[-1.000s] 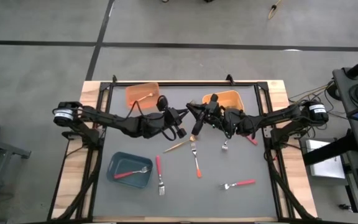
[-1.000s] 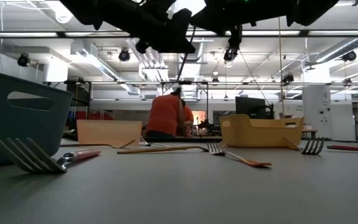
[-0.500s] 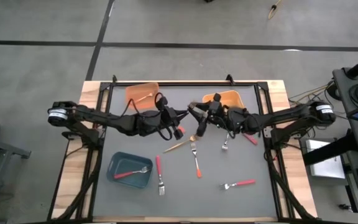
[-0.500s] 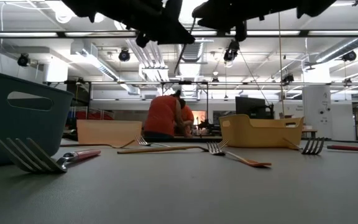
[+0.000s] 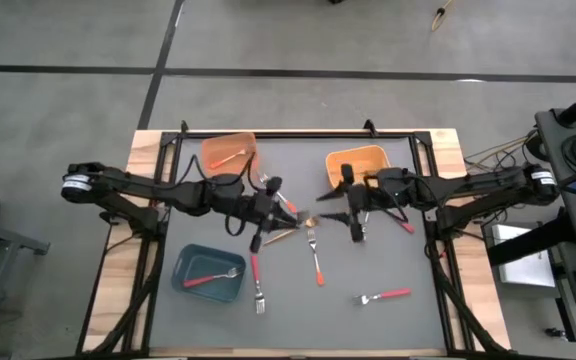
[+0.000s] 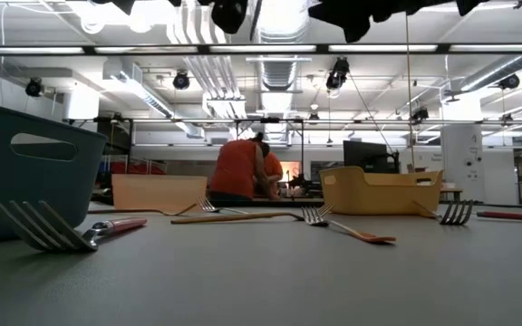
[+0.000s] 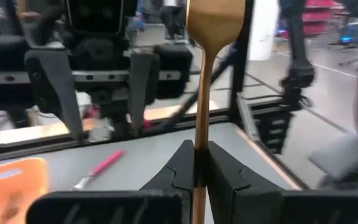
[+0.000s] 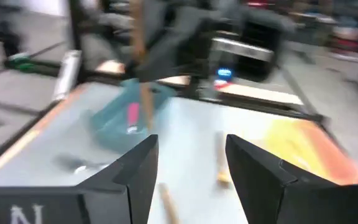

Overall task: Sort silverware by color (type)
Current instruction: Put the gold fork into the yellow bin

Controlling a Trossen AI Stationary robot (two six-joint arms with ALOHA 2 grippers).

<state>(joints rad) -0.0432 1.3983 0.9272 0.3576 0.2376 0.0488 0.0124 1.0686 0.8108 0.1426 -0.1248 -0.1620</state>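
Left gripper [image 7: 199, 167] clamped tight on a gold fork [image 7: 202, 81], handle rising straight up between the fingers, held above mid-table. Right gripper [image 8: 191, 163] just across from it, fingers partly open, holding nothing. Below and between the two grippers: a gold fork on the mat [image 5: 286, 234], an orange-handled fork [image 5: 315, 256] beside it. Red-handled fork [image 5: 384, 296] farther out from the right gripper. Another red-handled one [image 5: 211, 277] lying inside the teal bin [image 5: 186, 263], near the left gripper.
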